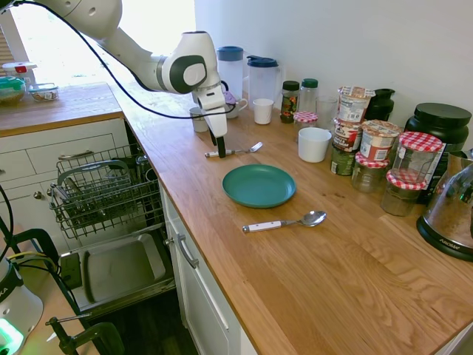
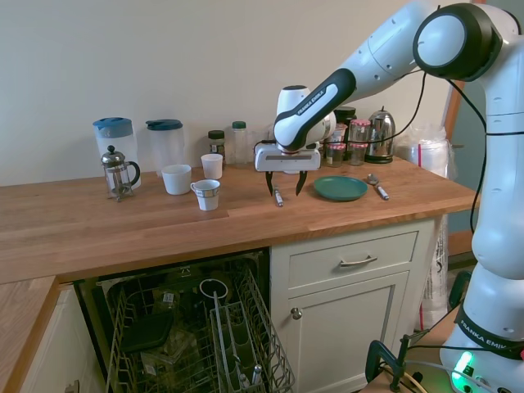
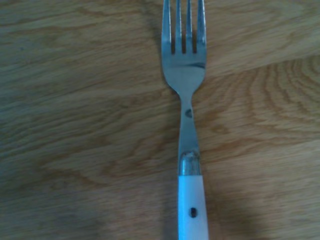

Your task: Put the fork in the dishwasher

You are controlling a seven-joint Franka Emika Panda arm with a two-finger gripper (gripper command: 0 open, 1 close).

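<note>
The tool (image 2: 286, 187) hangs spread, its fingers straddling the white handle of the fork (image 2: 277, 196) lying flat on the wooden bench (image 2: 123, 225) above the open dishwasher (image 2: 196, 336)

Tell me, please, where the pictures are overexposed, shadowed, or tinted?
First exterior view: the window is blown out white. Wrist view: bluish tint, fork fairly sharp, a dark shadow on the wood along the lower part. Second exterior view: even light, the dishwasher interior dim.

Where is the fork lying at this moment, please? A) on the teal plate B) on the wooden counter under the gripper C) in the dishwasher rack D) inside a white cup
B: the fork lies flat on the counter, between the open gripper's fingers.
</note>
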